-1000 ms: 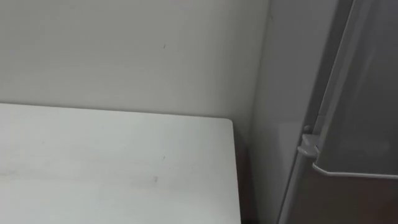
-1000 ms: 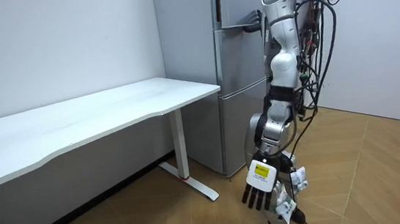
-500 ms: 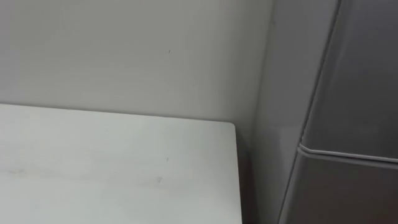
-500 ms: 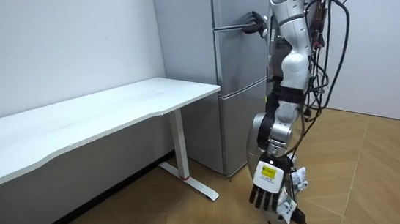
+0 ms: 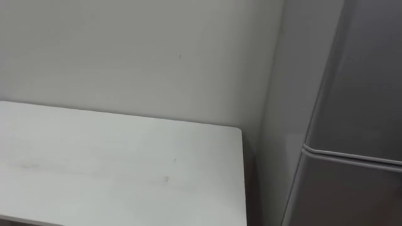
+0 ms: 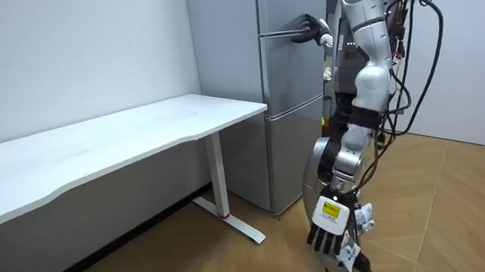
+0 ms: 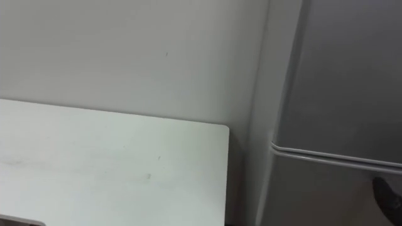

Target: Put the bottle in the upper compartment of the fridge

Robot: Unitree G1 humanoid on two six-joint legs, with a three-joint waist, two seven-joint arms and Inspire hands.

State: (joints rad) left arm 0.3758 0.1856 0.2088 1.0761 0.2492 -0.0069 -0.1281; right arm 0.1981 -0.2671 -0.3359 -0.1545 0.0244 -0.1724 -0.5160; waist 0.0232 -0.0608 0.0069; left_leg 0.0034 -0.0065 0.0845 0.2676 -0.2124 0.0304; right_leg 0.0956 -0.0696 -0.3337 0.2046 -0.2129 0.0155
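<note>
Tall grey fridge (image 6: 290, 69) stands upright against the wall, just beside the end of the white worktop (image 5: 113, 163). Upper door (image 5: 370, 75) looks shut, though its edge is poorly seen. A thin seam divides it from the door below (image 5: 352, 194).

Camera setup, quick notes. Head pair looks forward and down, up close, at wall (image 5: 125, 50), table (image 5: 94, 163) end and fridge (image 5: 352, 94), mostly left of raised right hand (image 6: 308, 30). Both eyes share nearly same patch, but right eye gets more fridge. Room cam stands well off on lowered left hand (image 6: 326, 233) side, facing fridge, with only part of robot in shot. It shares table end and fridge door with head pair.
</note>
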